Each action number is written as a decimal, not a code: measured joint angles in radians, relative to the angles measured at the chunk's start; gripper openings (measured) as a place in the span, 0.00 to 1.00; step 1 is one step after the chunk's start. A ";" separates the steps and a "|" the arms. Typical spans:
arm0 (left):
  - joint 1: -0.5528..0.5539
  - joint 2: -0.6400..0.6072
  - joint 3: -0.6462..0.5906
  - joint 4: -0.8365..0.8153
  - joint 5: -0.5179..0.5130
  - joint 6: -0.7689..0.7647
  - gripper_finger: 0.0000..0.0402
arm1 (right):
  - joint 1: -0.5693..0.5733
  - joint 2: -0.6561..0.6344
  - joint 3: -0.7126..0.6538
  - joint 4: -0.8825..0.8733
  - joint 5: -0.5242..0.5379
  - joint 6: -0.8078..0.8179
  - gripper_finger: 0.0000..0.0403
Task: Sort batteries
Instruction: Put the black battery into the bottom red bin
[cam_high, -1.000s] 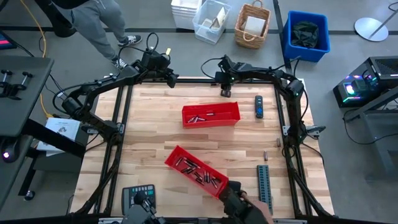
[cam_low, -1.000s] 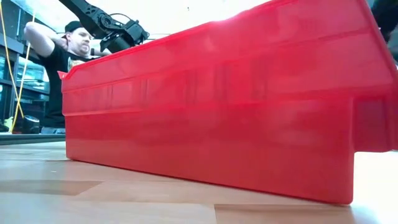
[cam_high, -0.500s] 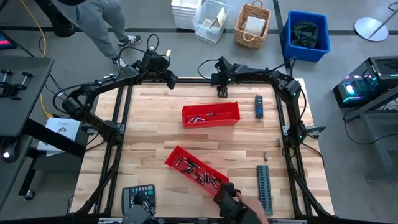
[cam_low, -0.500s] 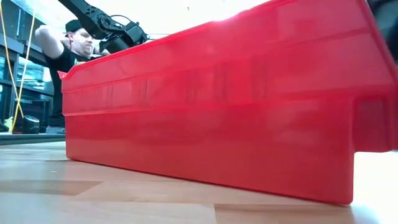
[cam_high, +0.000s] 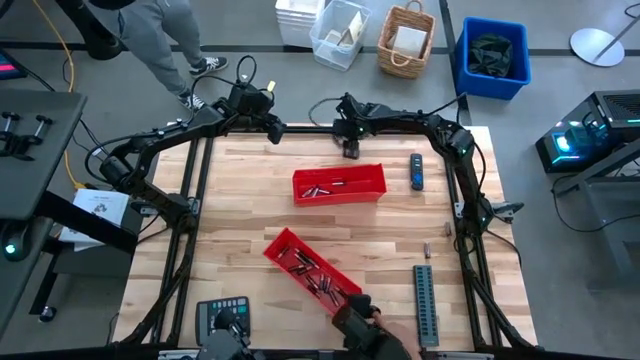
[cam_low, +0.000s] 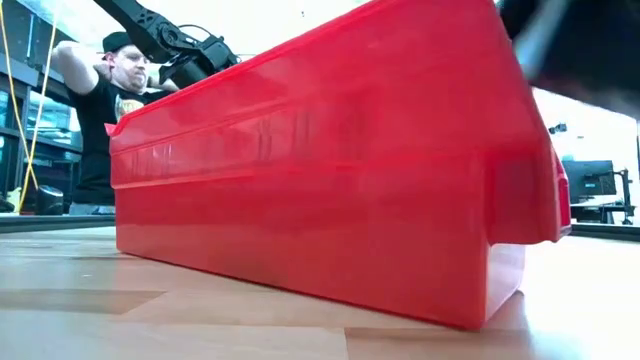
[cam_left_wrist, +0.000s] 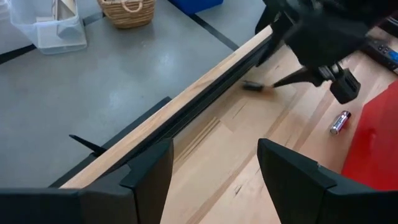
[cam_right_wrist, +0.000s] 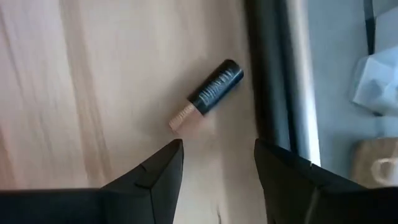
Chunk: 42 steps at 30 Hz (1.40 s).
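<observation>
**Red trays hold most of the batteries; one lies loose by the far edge**

Red plastic marks both containers on the wooden table (cam_high: 240, 240). The far red tray (cam_high: 338, 185) sits square near the middle and holds a few batteries (cam_high: 322, 187) lying on its floor. The near red tray (cam_high: 305, 270) lies at a slant toward the front edge and carries a larger scatter of batteries (cam_high: 312, 274) along its length; a black robot gripper (cam_high: 362, 330) is at its front corner, with a person's bare hand beside it. In the low view this tray's side wall (cam_low: 320, 190) fills most of the picture, and its contents are hidden.

One loose battery (cam_right_wrist: 207, 94) lies on bare wood just beside the table's dark far rail, directly ahead of the right gripper (cam_right_wrist: 217, 162), whose fingers are spread apart with nothing between them. The same battery (cam_left_wrist: 339, 122) shows in the left wrist view, near the far rail. The left gripper (cam_left_wrist: 214, 165) hangs over the far left corner, fingers also spread and empty.

A grey ridged strip (cam_high: 425, 296) and a black-and-blue device (cam_high: 416, 171) lie along the right side.
</observation>
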 joint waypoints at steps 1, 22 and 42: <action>0.000 0.000 0.000 -0.002 0.000 0.000 0.57 | -0.001 0.003 0.024 -0.007 -0.022 0.040 0.48; 0.014 0.185 0.034 -0.105 0.019 -0.217 0.57 | 0.125 -0.005 0.251 -0.103 -0.047 0.719 0.48; -0.085 0.517 0.294 -0.353 -0.115 -0.641 0.57 | -0.109 -0.047 0.717 -0.465 -0.062 0.772 0.48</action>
